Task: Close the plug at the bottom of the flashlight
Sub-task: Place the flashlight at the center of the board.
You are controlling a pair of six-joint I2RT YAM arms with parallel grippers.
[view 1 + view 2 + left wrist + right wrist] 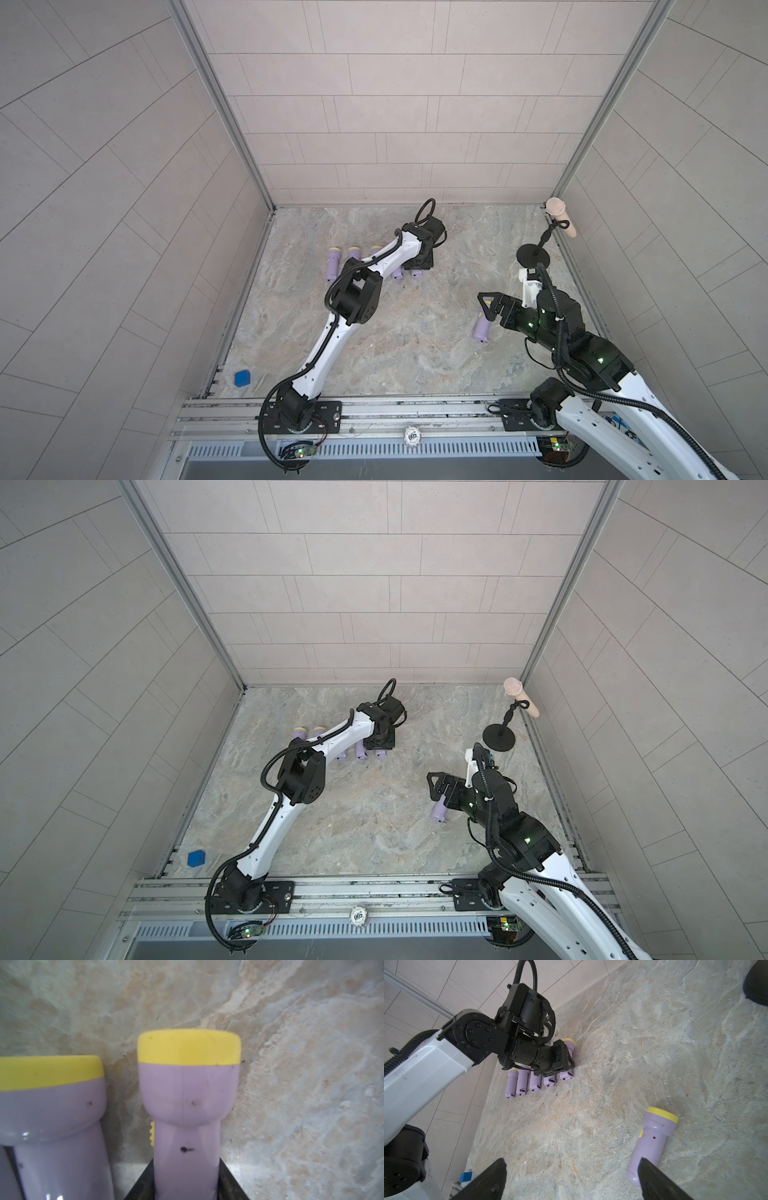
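Several lilac flashlights with yellow heads lie side by side at the back left of the table [333, 266]. My left gripper [186, 1162] is shut on the handle of the rightmost flashlight [187, 1095], a black finger tight against each side. In the right wrist view that flashlight's bottom end [566, 1076] pokes out under the left gripper [560, 1064] and shows a small dark plug; I cannot tell whether it is closed. A lone flashlight [481, 330] lies at the right. My right gripper [572, 1160] hovers open beside the lone flashlight [652, 1140], holding nothing.
A black round-based stand [533, 255] with a beige handle [561, 220] clipped on top sits in the back right corner. A blue block [242, 378] lies at the front left edge. Tiled walls close in three sides and a metal rail [374, 409] runs along the front.
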